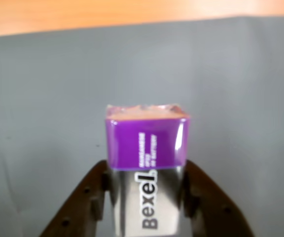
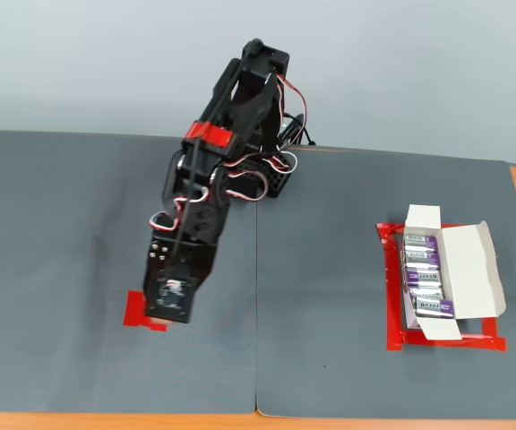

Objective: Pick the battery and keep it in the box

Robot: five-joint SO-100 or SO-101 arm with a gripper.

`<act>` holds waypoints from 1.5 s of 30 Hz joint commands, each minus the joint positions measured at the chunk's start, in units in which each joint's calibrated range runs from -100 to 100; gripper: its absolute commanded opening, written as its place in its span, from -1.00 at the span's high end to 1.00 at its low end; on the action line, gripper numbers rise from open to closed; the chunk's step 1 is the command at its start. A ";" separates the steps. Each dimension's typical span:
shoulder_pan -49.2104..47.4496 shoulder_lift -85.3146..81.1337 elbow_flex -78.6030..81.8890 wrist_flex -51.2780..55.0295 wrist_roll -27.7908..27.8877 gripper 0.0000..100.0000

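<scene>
In the wrist view a battery [image 1: 147,140], silver with a purple band and "Bexel" lettering, stands between my black fingers [image 1: 95,190]. My gripper [image 1: 146,180] is shut on its lower sides and holds it above the grey mat. In the fixed view the gripper [image 2: 170,303] hangs low at the left over a red tape patch [image 2: 134,310], and the arm mostly hides the held battery. The white box [image 2: 475,269] lies far to the right with its flaps folded out. Several identical batteries [image 2: 424,278] lie in a row inside it.
A grey mat [image 2: 330,358] covers the table, with a seam running down its middle. A red tape border [image 2: 391,296] frames the box. The arm's black base [image 2: 271,175] stands at the back centre. Bare orange table edge [image 1: 83,15] shows beyond the mat.
</scene>
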 commanded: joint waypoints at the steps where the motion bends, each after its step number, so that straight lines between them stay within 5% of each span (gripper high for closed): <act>1: -3.04 -3.58 -6.81 2.39 -0.15 0.85; 45: -56.01 2.44 -13.05 7.16 0.27 0.85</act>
